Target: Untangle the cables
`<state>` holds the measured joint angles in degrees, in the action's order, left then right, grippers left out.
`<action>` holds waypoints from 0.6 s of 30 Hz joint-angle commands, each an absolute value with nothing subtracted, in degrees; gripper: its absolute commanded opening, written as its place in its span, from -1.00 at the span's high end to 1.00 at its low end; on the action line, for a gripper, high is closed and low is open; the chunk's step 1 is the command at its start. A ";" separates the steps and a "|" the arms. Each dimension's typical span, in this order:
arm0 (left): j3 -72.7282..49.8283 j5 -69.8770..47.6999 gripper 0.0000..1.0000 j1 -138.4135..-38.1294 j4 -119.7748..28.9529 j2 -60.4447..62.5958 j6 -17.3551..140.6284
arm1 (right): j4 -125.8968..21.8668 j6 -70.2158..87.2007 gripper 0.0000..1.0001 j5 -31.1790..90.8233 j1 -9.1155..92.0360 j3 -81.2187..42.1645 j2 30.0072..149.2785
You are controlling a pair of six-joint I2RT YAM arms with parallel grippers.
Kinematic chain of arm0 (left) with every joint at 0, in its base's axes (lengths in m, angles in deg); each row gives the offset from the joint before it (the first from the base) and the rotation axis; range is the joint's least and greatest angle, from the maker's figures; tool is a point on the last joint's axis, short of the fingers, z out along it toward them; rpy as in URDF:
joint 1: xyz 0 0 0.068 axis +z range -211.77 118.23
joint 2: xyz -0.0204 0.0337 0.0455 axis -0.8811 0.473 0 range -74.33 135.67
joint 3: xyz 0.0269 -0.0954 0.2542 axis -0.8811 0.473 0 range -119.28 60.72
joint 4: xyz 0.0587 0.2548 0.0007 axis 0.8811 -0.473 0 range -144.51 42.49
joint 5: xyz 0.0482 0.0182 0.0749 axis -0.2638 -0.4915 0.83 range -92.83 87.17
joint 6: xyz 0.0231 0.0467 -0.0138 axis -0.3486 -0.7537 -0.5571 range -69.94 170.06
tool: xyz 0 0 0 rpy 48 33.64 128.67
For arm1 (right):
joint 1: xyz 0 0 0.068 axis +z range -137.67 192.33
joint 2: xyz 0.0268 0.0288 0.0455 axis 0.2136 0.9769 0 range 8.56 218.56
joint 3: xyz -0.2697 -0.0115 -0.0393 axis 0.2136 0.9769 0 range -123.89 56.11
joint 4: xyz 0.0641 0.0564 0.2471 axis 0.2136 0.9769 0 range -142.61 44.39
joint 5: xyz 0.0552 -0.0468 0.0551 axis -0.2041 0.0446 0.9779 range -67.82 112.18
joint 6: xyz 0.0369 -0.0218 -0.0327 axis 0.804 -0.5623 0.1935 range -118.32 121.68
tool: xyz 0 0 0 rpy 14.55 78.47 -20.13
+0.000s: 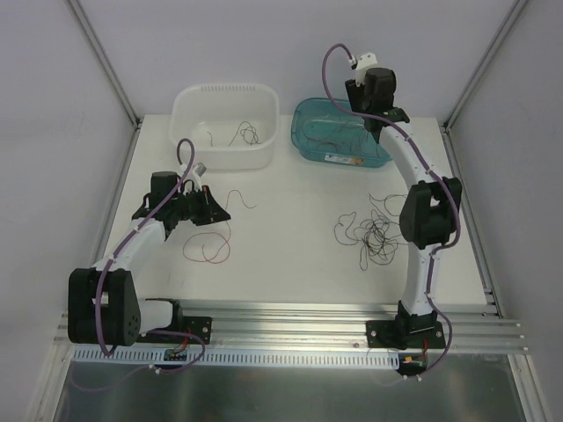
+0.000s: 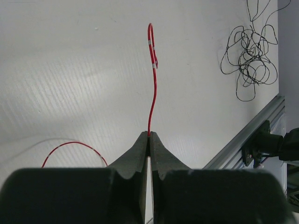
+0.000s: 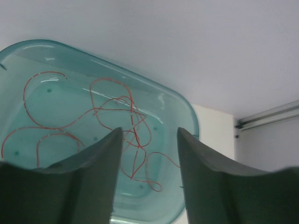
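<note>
Left gripper [image 2: 149,137] has its fingers pressed together, clamped on one red wire [image 2: 153,93]. The wire comes straight out from the tips and ends in a small hooked loop well ahead of them, and another arc of red lies back to the left of the fingers. Probably held partway along so the strand can be drawn clear of the others. Black tangle [image 2: 250,58] sits on the table [image 1: 290,255], far ahead and to the right of those fingers, well apart from the red strand and not yet sorted. Right gripper [image 3: 149,133] hangs over the teal tub [image 3: 140,81] with its fingers apart and nothing visibly pinched; looks placed there for dropping off a strand. Teal tub holds several loose red wires [image 3: 107,105], looped over each other, directly below and to the left of the open fingers. White tub [image 1: 189,101] holds a few dark wires [image 1: 246,134]. Colours seem split per tub, so the clamped red one likely belongs in the teal.
</note>
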<state>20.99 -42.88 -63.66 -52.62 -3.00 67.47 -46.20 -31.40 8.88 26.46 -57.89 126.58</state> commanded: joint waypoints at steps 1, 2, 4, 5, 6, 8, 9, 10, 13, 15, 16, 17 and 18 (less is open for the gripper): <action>18.71 -45.28 1.00 -63.88 -51.91 -2.53 66.76 | -47.27 -30.15 -0.29 3.91 26.05 -63.15 130.63; 18.71 -45.71 1.00 -63.88 -51.91 -2.44 66.76 | -46.12 -29.09 -0.41 3.81 26.13 -63.33 130.64; 18.53 -45.98 1.00 -63.88 -51.82 -2.09 66.76 | -45.40 -26.72 -0.62 5.73 26.48 -60.20 127.85; 18.36 -46.42 1.00 -63.88 -51.91 -2.17 66.76 | -45.66 -26.01 -0.67 6.18 26.83 -58.00 126.44; 18.27 -46.60 1.00 -63.97 -51.82 -2.17 66.76 | -46.36 -25.31 -0.76 6.97 27.10 -55.97 124.51; 18.27 -46.86 1.00 -64.06 -51.91 -2.44 66.76 | -46.02 -22.34 -0.79 8.46 27.54 -50.08 118.99; 18.27 -46.86 1.00 -64.06 -51.82 -2.52 66.67 | -45.58 -21.19 -0.81 9.86 27.63 -48.41 117.21; 18.36 -46.95 1.00 -64.14 -51.82 -2.87 66.58 | -43.93 -20.22 -0.82 12.75 27.89 -46.57 115.54; 18.44 -47.12 1.00 -64.67 -51.91 -4.01 66.14 | -41.20 -16.00 -0.88 18.72 29.20 -39.27 107.81; 18.27 -47.21 1.00 -65.37 -51.82 -4.98 65.70 | -40.05 -12.22 -0.88 21.72 30.61 -33.12 101.93; 18.27 -47.39 1.00 -65.64 -51.82 -5.42 65.61 | -39.61 -10.64 -0.88 25.22 31.75 -30.93 99.90; 18.09 -47.56 1.00 -65.99 -51.82 -5.86 65.44 | -39.60 -9.50 -0.88 27.61 32.45 -28.38 98.05; 18.01 -47.65 1.00 -66.51 -51.91 -6.30 65.35 | -39.60 -7.05 -0.88 30.85 33.16 -24.18 93.95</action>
<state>20.23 -44.93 -65.32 -52.68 -3.50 67.03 -40.38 -15.08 19.63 30.90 -30.61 102.23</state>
